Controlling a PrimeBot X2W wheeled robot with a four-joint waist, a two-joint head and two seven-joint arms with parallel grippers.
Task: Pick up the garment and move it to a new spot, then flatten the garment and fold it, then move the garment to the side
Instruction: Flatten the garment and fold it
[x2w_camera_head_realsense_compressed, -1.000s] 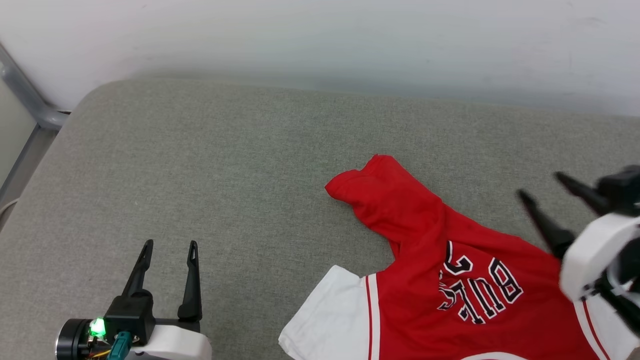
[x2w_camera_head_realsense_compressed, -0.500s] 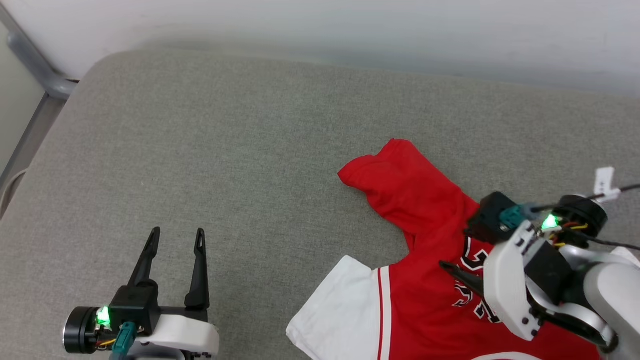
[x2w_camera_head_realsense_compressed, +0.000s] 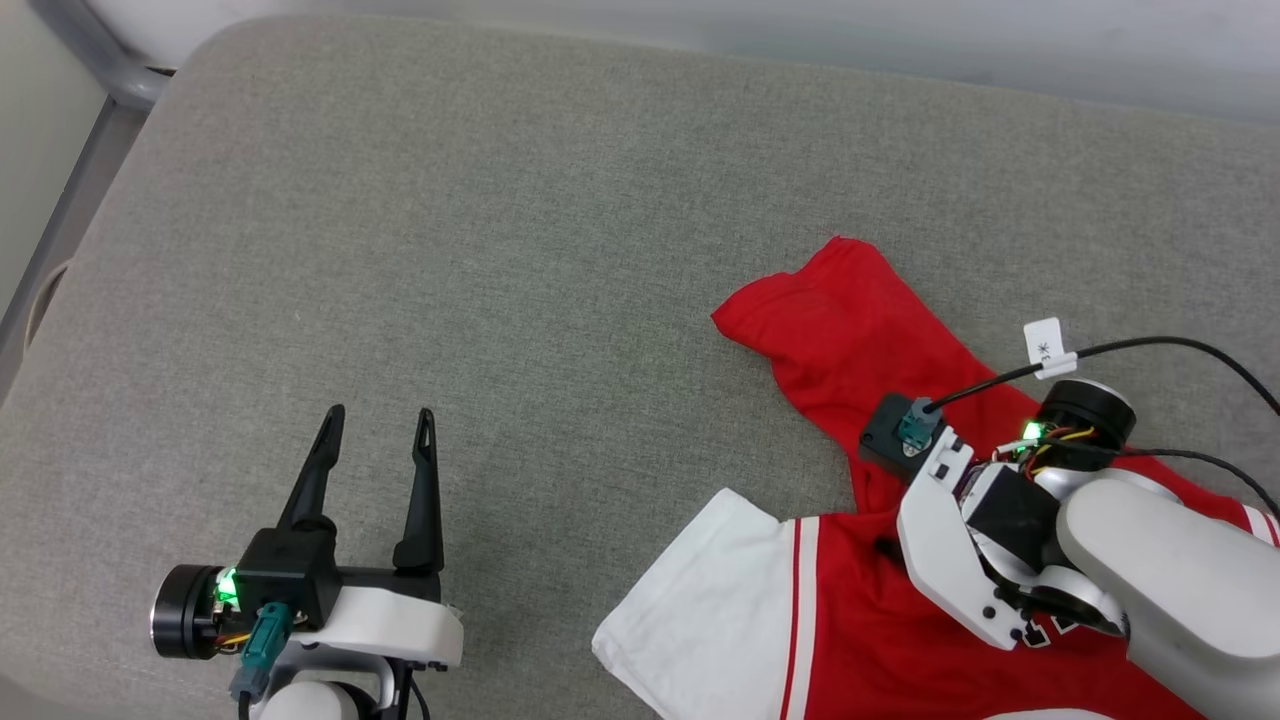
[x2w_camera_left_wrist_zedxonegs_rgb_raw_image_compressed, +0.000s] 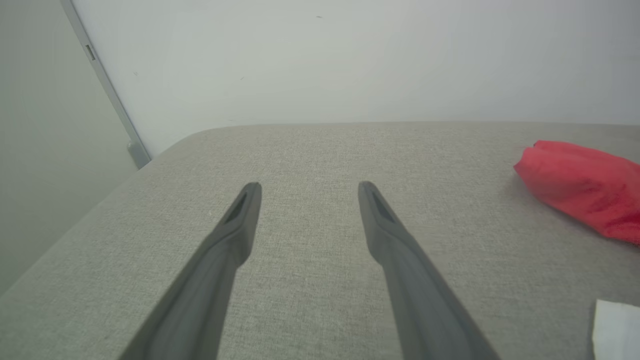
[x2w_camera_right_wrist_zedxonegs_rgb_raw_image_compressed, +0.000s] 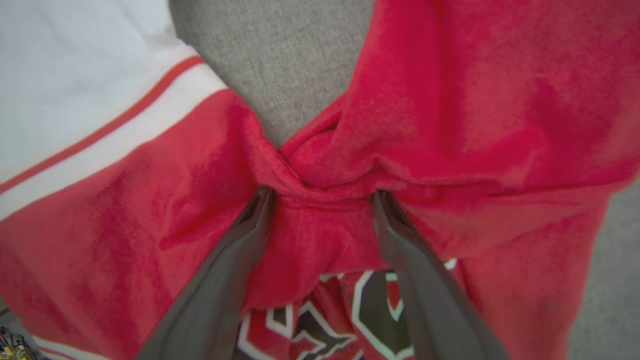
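At lower left, left pincer (x2w_camera_head_realsense_compressed: 381, 412): spread, idle over the grey cushion (x2w_camera_head_realsense_compressed: 500, 200).
Centre-right, garment (x2w_camera_head_realsense_compressed: 860, 330): lay crumpled on the cushion, unlifted.
Far right, right pincer (x2w_camera_right_wrist_zedxonegs_rgb_raw_image_compressed: 321, 194): had dropped onto it, spread astride a bunched red fold.
Meaning: pick-up likely one squeeze away.

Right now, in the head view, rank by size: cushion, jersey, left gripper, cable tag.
1. grey cushion
2. red jersey, partly out of frame
3. left gripper, nearer the camera
4. white cable tag
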